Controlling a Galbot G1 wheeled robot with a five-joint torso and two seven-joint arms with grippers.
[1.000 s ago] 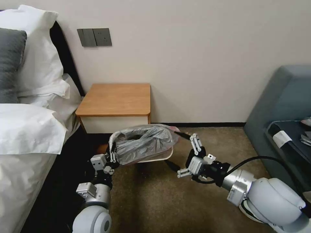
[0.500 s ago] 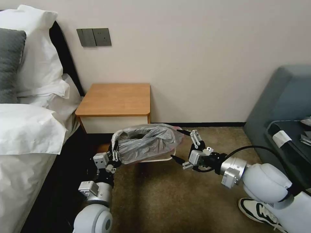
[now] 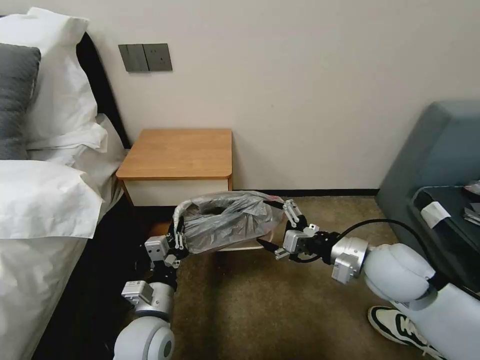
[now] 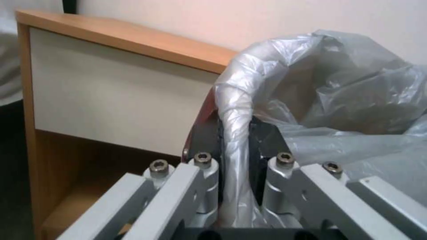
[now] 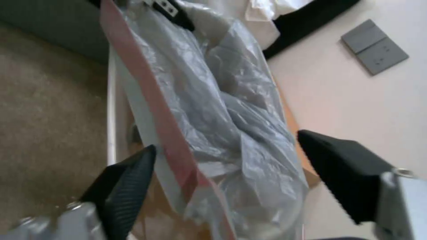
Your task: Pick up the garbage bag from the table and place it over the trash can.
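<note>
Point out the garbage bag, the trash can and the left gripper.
garbage bag [image 3: 227, 220]: head view, crinkled grey side.
trash can [image 3: 245, 246]: head view, rim below bag.
left gripper [image 4: 236, 146]: left wrist view, on bag's rolled edge.

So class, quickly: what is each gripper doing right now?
Left gripper: closed on the garbage bag edge.
Right gripper: open, straddling the bag's other edge.

Head view: up high, looking forward and down at the table [image 3: 180, 152] by the wall, with the trash can [image 3: 245, 245] on the floor below the table's front edge.

Left wrist view: very close, low down, looking along the left gripper [image 4: 236, 156] at the garbage bag [image 4: 338, 100] and the table's [image 4: 124, 36] front edge.

Right wrist view: very close, tilted, looking past the right gripper [image 5: 227, 173] at the garbage bag [image 5: 213, 100].

Shared by all 3: the bag.
</note>
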